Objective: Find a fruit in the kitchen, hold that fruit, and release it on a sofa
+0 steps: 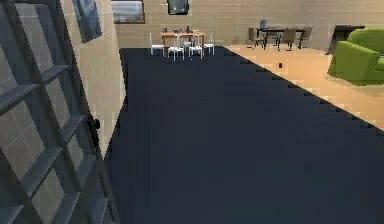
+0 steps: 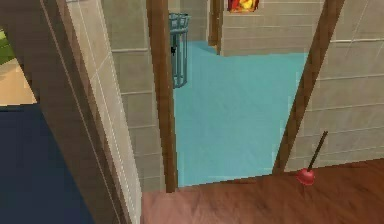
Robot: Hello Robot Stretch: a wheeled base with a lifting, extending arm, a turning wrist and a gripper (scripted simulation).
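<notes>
Writing: the framed picture [image 1: 87, 15] on the left wall and the wall picture [image 1: 128, 10] on the far wall are too small to tell any lettering.
Tool: whether it is spread, pressed together or pinching anything cannot be told.
Fruit: where it lies cannot be told.
Green sofa [image 1: 360, 55]: at the far right of the forward view, standing on the tan floor.
Floor, forward view: a dark navy carpet [image 1: 230, 140] runs from near to far through the middle; the tan floor [image 1: 320, 75] lies along its right side.
Door [image 1: 40, 130]: dark, with glass panes, near left, with a dark handle [image 1: 93, 130] at its edge, against a beige wall [image 1: 100, 70].
Far end: a wooden table [image 1: 182, 42] ringed by white chairs [image 1: 175, 48]; to its right, well apart, a dark table [image 1: 280, 35] by the far wall.
Doorway [image 2: 160, 90]: in the arm side view, brown wooden posts set in a wall of pale blocks [image 2: 130, 90].
Beyond it: a light blue floor [image 2: 235, 110], with a teal wire rack [image 2: 179, 50] far left by the post and a red-orange picture [image 2: 241, 5] on the far wall.
Near floor: reddish wood planks [image 2: 260, 205].
Plunger [image 2: 307, 176]: red cup on the planks, thin handle tilted, just beside the right post.
</notes>
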